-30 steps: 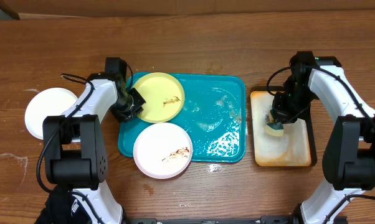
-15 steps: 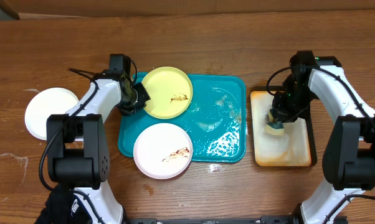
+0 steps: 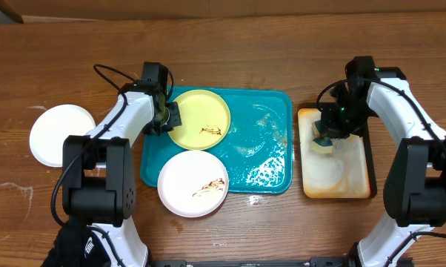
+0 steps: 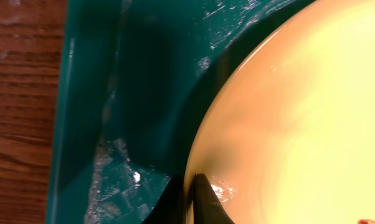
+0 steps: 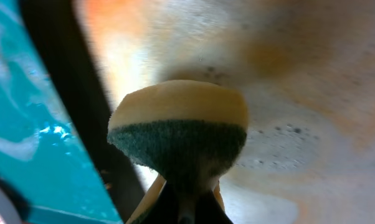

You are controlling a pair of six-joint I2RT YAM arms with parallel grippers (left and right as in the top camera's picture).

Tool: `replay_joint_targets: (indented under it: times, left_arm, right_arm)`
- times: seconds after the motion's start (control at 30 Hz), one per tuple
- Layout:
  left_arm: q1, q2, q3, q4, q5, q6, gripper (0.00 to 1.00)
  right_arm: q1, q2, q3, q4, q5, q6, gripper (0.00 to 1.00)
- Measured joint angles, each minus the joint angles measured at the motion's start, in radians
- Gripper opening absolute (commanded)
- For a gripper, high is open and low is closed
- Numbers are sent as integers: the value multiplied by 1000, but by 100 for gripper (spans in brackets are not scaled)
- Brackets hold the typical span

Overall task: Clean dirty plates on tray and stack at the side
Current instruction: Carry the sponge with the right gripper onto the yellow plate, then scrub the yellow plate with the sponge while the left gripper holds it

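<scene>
The pale yellow-green plate [image 3: 201, 118] with a brown smear is over the far left of the teal tray [image 3: 264, 148]. My left gripper [image 3: 167, 117] is shut on its left rim; the left wrist view shows the fingers [image 4: 190, 199] pinching the plate edge [image 4: 287, 118] above the tray [image 4: 113, 112]. A white smeared plate [image 3: 192, 184] lies on the tray's front left corner. Another white plate [image 3: 61, 134] sits on the table at the left. My right gripper [image 3: 325, 139] is shut on a yellow and green sponge [image 5: 178, 127] above the cream tray [image 3: 335, 167].
The cream tray with a dark rim [image 5: 337, 93] carries soapy water and orange stains. The teal tray floor is wet with foam patches [image 3: 266, 169]. Bare wooden table [image 3: 253, 52] lies behind and in front of the trays.
My left gripper has moved the yellow-green plate to the right, further over the tray. My right gripper with the sponge has shifted slightly toward the far end of the cream tray.
</scene>
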Motion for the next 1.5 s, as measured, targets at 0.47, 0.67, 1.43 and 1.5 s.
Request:
replay_joint_targets:
  times: [0.47, 0.67, 1.43, 1.5]
  left_arm:
    - [-31, 7, 24, -22, -59, 25, 4]
    - [-110, 26, 69, -57, -74, 17, 4]
    - [-200, 39, 139, -79, -15, -73, 4]
    - [-200, 39, 139, -79, -13, -77, 4]
  right_arm:
    - [238, -1, 119, 40, -166, -98, 4]
    - [356, -1, 119, 98, -190, -34, 4]
    - [497, 2, 119, 411, -110, 469, 4]
    - [523, 14, 119, 422, -88, 505, 4]
